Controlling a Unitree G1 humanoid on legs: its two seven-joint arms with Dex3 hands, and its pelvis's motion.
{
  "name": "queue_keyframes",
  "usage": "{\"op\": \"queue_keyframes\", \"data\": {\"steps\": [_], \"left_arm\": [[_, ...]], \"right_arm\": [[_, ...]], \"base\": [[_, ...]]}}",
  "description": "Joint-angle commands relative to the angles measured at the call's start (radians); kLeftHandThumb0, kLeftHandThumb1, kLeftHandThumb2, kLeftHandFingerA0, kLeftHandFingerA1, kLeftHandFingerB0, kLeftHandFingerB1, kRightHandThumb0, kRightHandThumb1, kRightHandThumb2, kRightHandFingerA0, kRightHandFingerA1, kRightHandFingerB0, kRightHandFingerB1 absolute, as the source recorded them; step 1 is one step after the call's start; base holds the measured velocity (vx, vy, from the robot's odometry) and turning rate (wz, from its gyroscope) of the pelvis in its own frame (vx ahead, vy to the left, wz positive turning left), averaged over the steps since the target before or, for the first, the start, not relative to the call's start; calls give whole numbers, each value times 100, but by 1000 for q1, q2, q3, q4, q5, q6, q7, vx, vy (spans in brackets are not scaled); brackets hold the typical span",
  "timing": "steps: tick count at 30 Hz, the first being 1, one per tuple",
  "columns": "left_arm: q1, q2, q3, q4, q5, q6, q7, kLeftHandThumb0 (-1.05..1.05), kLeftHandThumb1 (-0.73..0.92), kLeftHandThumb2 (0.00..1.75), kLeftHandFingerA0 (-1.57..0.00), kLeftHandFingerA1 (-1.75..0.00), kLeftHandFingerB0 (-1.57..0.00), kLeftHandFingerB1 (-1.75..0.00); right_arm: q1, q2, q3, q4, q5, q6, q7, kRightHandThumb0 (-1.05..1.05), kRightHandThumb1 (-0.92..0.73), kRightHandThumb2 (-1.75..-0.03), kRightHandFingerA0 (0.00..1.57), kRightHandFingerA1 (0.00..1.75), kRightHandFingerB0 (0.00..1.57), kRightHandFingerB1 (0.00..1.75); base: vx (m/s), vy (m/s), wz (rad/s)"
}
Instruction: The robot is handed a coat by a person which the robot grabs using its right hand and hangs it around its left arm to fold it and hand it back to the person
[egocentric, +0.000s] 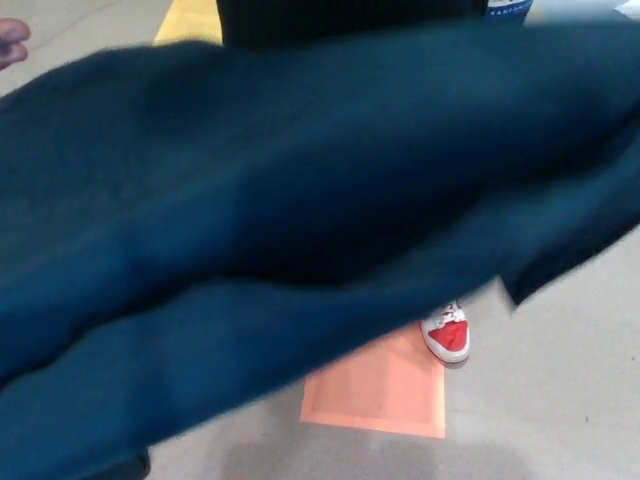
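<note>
While the coat (300, 200) fills the view, long axis running lower left to upper right, neither robot hand shows, so grip cannot be told

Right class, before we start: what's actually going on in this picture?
A large dark blue coat fills most of the head view, blurred. No robot hand shows; the coat hides whatever holds it. A person stands opposite: fingers top left, a red and white shoe by an orange floor mat.
</note>
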Motion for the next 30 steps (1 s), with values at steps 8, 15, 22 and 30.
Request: {"op": "queue_keyframes", "data": {"steps": [8, 15, 22, 30], "left_arm": [[9, 72, 52, -31, -40, 1, -10, -56, 55, 93, -34, -54, -16, -44], [6, 64, 60, -47, -42, 13, -12, -55, 54, 93, -34, -54, -16, -44], [-2, 69, 58, -54, -41, 23, -7, -58, 71, 62, -39, -37, -28, -32], [-5, 72, 60, -60, -50, 28, -11, -58, 71, 61, -41, -37, -29, -32]], "right_arm": [[162, -150, 501, 607, -267, -175, 198, -85, -55, -87, 0, 3, 0, 0], [108, -160, 542, 705, -203, -238, 211, -83, -53, -85, 0, 3, 0, 0], [54, -176, 558, 780, -200, -277, 258, -74, -46, -76, 0, 0, 0, 0], [-3, -181, 564, 866, -218, -296, 304, -72, -43, -77, 0, 3, 0, 0]], "base": [[0, 0, 0], [0, 0, 0], [0, 0, 0], [0, 0, 0]]}}
